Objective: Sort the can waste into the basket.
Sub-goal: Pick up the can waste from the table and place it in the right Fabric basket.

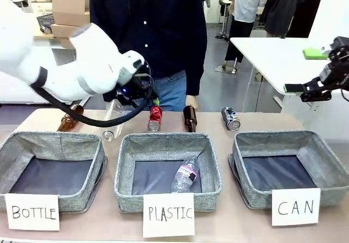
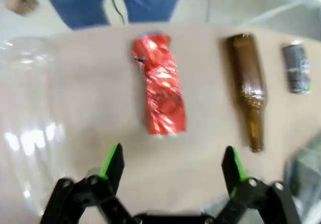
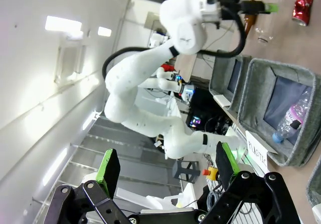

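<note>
Tan table (image 1: 272,122), wrist-view red can (image 2: 159,86) apparently crumpled

A white table (image 1: 275,55) is seen on a grey floor (image 1: 218,90), and a green gripper pad is held in front of it. Far left of this table, cardboard boxes (image 1: 70,11) are stacked. A white wall (image 3: 30,83) is lit by lamps (image 3: 62,23).
</note>
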